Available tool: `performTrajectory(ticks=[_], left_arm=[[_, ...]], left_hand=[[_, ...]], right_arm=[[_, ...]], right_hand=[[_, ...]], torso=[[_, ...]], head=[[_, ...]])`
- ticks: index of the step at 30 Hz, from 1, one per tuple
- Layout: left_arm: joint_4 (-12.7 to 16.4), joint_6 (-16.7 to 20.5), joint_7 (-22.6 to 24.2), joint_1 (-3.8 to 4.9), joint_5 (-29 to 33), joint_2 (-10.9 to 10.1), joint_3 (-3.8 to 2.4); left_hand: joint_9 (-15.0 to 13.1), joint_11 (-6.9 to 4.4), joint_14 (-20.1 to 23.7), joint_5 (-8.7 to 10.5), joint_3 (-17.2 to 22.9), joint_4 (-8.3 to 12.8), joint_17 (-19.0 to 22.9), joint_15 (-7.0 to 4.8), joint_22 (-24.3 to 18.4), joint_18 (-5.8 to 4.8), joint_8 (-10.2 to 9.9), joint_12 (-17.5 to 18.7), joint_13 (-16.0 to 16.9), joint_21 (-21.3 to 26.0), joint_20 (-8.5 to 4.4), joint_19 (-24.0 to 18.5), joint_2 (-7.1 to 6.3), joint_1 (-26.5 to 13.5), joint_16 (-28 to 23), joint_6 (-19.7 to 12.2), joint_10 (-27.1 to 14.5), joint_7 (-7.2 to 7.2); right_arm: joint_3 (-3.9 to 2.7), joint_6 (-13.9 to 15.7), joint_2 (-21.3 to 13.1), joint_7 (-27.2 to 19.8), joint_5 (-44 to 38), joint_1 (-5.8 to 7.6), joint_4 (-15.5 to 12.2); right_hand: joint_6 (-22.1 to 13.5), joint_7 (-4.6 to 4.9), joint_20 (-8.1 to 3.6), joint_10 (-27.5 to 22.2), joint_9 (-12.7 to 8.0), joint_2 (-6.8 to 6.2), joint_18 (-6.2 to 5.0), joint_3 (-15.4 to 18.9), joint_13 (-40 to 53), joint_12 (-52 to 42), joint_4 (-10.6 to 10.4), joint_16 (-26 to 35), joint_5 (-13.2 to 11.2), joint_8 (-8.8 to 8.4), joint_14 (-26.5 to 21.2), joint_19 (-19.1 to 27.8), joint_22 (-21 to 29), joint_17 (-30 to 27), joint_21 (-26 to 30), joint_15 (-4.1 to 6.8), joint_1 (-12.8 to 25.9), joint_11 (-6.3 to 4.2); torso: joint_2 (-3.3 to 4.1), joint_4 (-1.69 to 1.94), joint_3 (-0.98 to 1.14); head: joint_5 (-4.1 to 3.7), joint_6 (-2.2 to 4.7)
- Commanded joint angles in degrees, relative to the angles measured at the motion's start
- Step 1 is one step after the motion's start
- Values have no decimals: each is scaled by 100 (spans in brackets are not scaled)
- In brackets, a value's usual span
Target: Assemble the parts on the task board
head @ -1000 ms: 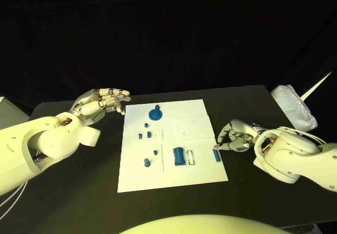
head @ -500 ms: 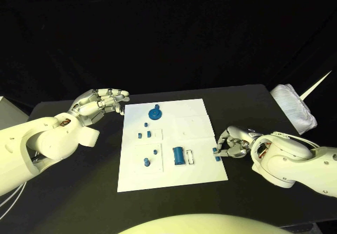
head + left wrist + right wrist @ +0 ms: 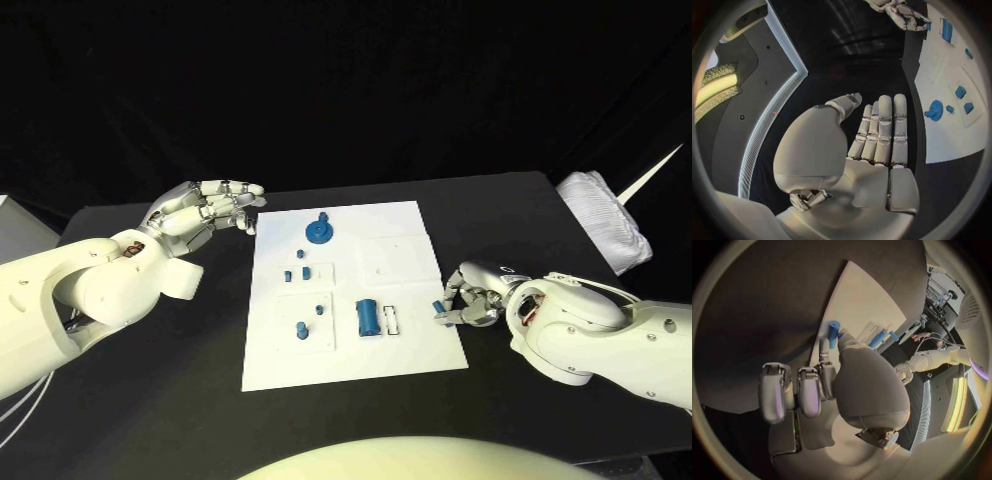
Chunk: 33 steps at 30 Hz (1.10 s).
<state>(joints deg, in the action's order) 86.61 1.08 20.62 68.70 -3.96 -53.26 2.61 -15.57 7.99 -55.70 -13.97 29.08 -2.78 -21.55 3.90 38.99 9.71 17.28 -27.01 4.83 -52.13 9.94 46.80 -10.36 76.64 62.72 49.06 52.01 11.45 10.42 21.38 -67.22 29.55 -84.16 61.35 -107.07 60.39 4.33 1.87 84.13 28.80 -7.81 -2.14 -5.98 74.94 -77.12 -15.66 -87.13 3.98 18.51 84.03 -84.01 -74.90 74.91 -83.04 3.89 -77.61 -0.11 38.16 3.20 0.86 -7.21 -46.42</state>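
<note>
- the right hand [image 3: 469,300] sits at the right edge of the task board [image 3: 404,345], nearest the robot. its fingers are closed around a small blue peg [image 3: 833,333], which in the right wrist view stands up between the fingertips above the board's edge.
- just beyond those fingers, toward the board's middle, a larger blue block [image 3: 368,318] lies flat with a thin white strip [image 3: 392,320] beside it.
- further from the right hand, on the board's left half, two small blue parts [image 3: 300,331] sit in a recessed panel, and two more small pieces [image 3: 297,275] lie in the panel beyond them.
- a round blue disc [image 3: 317,235] lies near the far edge of the board, close to the left hand.
- the left hand [image 3: 209,208] hangs off the board's far left corner, fingers straight and loosely together, holding nothing and touching nothing.
- judged step: carrying the gripped peg to its seat on the board.
- to do it well: keep the peg upright in the pinch, lift it clear of the board edge, align it over its hole, then lower it straight. which hole fits cannot be told.
- the left hand is best kept clear of the board.
</note>
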Motion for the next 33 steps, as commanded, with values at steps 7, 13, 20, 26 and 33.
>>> performTrajectory(ticks=[7,13,20,26,33], left_arm=[[26,-102,56,1,29,-7,-4],[32,-99,49,1,29,-13,-4],[35,-95,43,1,29,-13,-4],[37,-84,40,2,29,-10,-4],[33,-81,39,2,29,8,-4]], left_hand=[[9,-3,-36,13,-13,-32,9,12,-14,79,32,-28,-8,29,-11,43,6,-62,-19,1,-29,-16],[9,-3,-36,13,-13,-32,9,12,-14,79,32,-28,-8,29,-11,43,6,-62,-19,1,-29,-16],[8,-4,-36,12,-13,-36,10,11,-19,79,34,-30,-9,35,-11,47,12,-59,-19,2,-31,-17],[8,-4,-36,12,-13,-36,10,11,-19,79,34,-30,-9,35,-11,47,12,-59,-19,2,-31,-17],[8,-4,-36,12,-13,-36,10,11,-19,79,34,-30,-9,35,-11,47,12,-59,-19,2,-31,-17]], right_arm=[[54,-345,152,148,-442,-129,98],[54,-332,187,177,-549,-140,92],[52,-130,207,195,-561,-136,6],[49,106,204,189,-426,-46,-156],[46,291,212,190,31,147,-331]], right_hand=[[90,-58,-38,94,-191,-58,95,-839,758,32,294,0,561,-117,469,-475,-1352,876,-30,63,-702,-63],[149,-51,-31,99,-197,-388,96,-1672,767,43,412,2,1088,-120,470,-475,-1352,881,-33,58,-446,-62],[126,-56,-38,118,-83,-550,101,-2257,779,38,666,-3,1709,-24,474,-482,-1360,900,-66,63,-58,-67],[119,-63,-40,134,-47,-549,107,-2334,792,16,708,-17,1794,7,481,-488,-1368,928,-100,67,46,-72],[100,-78,-47,165,-6,-546,123,-2381,818,-32,705,-36,1773,38,490,-506,-1389,968,-189,76,240,-83]], torso=[[-6,3,-3],[-8,1,-7],[-9,2,-5],[-6,3,-7],[-4,16,-5]], head=[[17,-19],[28,-32],[28,-27],[37,-22],[30,-17]])
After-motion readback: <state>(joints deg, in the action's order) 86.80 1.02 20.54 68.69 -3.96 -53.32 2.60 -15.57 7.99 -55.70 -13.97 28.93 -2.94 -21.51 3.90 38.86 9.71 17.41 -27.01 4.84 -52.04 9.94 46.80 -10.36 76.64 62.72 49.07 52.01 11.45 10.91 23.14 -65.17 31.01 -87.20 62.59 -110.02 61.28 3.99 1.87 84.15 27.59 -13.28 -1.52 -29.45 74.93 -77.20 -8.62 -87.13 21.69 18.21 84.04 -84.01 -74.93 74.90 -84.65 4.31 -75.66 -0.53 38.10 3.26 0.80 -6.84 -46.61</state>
